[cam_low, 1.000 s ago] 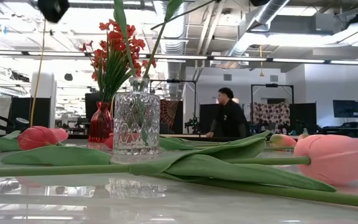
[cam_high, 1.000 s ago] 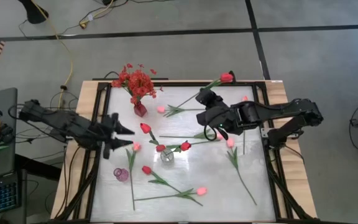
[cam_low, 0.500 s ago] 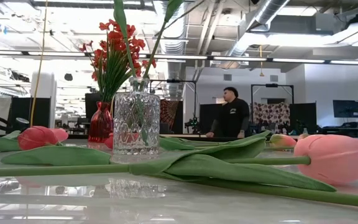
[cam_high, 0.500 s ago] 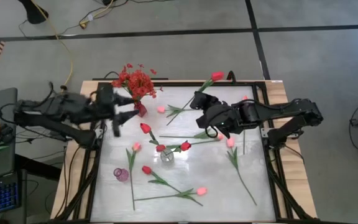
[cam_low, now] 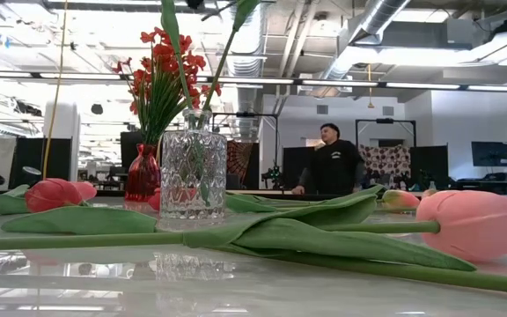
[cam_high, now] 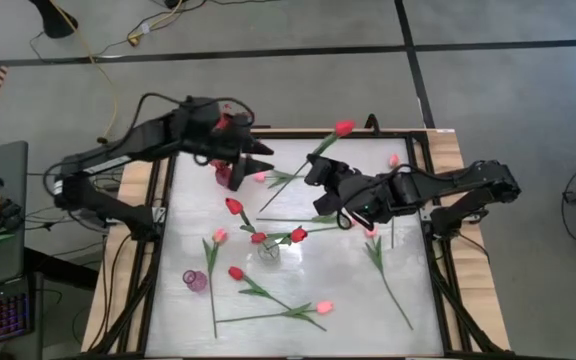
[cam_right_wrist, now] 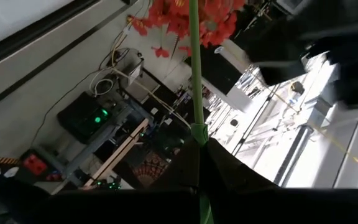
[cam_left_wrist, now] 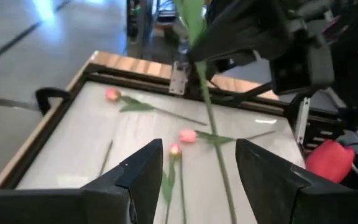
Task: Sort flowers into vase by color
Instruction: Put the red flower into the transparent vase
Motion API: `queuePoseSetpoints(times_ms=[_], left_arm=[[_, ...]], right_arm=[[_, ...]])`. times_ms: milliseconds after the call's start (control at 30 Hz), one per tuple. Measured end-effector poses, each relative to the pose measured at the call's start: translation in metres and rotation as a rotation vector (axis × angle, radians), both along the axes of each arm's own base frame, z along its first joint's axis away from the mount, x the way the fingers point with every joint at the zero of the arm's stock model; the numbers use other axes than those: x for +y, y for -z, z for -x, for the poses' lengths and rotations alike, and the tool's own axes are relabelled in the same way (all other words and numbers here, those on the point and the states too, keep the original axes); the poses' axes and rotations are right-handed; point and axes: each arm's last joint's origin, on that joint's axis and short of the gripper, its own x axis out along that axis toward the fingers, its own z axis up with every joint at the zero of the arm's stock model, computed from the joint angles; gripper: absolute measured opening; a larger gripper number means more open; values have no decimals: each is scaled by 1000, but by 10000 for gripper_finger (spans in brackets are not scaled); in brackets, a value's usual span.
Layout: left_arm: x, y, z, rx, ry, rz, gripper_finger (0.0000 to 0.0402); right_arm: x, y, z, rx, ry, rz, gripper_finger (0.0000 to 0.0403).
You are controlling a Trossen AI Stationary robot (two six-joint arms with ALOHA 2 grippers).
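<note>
My right gripper (cam_high: 316, 168) is shut on a red tulip's green stem, with the bud (cam_high: 344, 127) toward the far edge. My left gripper (cam_high: 260, 156) stands open above the table's far left, beside the red vase (cam_high: 225, 176) that holds the red blossom spray (cam_low: 161, 79). In the left wrist view my left gripper (cam_left_wrist: 197, 180) faces the held stem (cam_left_wrist: 211, 118) without touching it. A clear glass vase (cam_high: 268, 250) stands mid-table with stems in it. Loose red and pink tulips lie flat on the white tabletop. My right gripper pinches the tulip's green stem (cam_right_wrist: 196, 127) between its two shut fingers, nearer the bud than the cut end. The fingers come roughly level from the table's right and lie across the stem. The tulip is lifted, and its long lower stem (cam_high: 280, 190) slants toward the table's left.
A small purple vase (cam_high: 196, 280) stands at the near left. Pink tulips (cam_high: 324, 307) and red ones (cam_high: 235, 272) lie scattered around the clear vase. A dark frame (cam_high: 438, 250) borders the table. A person (cam_low: 333, 167) stands in the room beyond.
My left gripper has swung from the table's left-middle up and toward the far edge, and is now by the red vase, facing the held tulip, still open. My right gripper has rolled on the spot, tipping the tulip so that its bud has gone somewhat toward the left.
</note>
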Motion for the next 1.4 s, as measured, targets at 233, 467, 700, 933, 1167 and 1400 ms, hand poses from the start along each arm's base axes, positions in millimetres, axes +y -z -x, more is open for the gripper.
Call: queuePoseSetpoints(times_ms=[233,467,700,933,1167,1400], left_arm=[[11,14,-29,-36,169,107,190],[14,25,-45,-40,255,145,190],[14,22,-45,-57,250,161,189],[14,22,-45,-59,249,158,189],[14,22,-45,-55,238,186,189],[15,22,-45,-45,173,212,182]], right_arm=[[4,1,-1,5,-75,-26,34],[4,-1,-2,-18,-79,-32,34],[1,-3,-3,-9,-100,-13,34],[-4,-6,-6,-20,-109,-4,34],[-9,-5,-7,10,-120,18,34],[-12,-9,-8,-18,-122,28,34]])
